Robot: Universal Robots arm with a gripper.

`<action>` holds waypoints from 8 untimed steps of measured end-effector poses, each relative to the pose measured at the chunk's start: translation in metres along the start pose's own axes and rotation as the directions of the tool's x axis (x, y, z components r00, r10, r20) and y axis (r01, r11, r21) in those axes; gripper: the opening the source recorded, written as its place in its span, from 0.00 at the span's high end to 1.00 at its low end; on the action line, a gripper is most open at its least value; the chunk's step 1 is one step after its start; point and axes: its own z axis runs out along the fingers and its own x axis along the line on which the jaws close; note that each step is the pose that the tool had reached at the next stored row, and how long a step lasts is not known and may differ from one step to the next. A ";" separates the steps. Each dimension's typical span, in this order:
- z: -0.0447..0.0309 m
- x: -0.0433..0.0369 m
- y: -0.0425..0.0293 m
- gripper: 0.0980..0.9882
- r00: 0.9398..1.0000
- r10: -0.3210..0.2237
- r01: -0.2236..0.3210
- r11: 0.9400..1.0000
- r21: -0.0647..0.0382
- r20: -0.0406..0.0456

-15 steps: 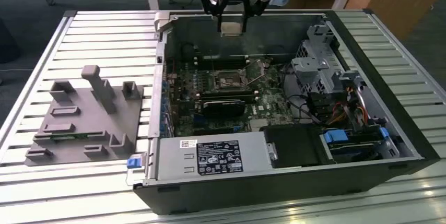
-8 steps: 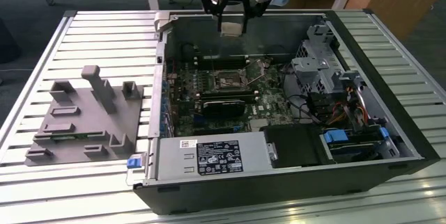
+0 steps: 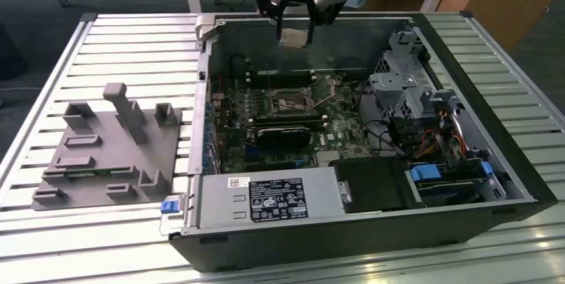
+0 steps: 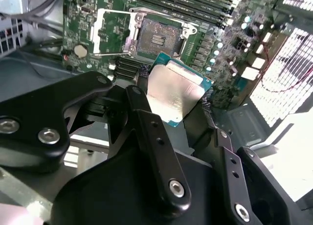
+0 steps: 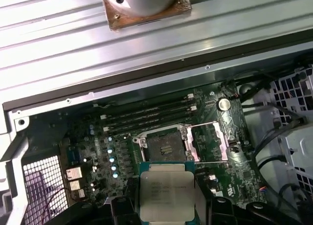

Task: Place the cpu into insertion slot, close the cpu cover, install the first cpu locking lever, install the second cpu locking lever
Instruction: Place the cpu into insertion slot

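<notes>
- One cpu (image 3: pixel 294 38) is clamped by its edges between my jaws, which are narrowed onto it.
- It hangs above the open computer case (image 3: pixel 309 251), well apart from the board.
- The insertion slot (image 5: pixel 164 147) lies below the chip, its dark centre bare.
- The cpu cover (image 5: pixel 208 142) appears swung open beside the slot. I cannot make out the levers clearly.

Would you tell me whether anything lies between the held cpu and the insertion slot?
Nothing visible does. The gripper holds the cpu up over the case; the insertion slot lies bare, its cpu cover swung open to one side.
</notes>
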 end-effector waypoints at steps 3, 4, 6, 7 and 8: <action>0.0004 0.0000 0.0000 0.51 1.000 0.031 -0.031 1.000 -0.001 0.003; 0.0005 0.0000 -0.0001 0.51 0.999 0.040 -0.040 0.999 -0.001 0.004; 0.0008 0.0000 -0.0001 0.51 0.998 0.057 -0.057 0.998 -0.001 0.005; 0.0009 0.0000 -0.0001 0.51 0.998 0.065 -0.065 0.998 -0.001 0.006; 0.0010 0.0000 -0.0001 0.51 0.997 0.073 -0.073 0.997 -0.002 0.006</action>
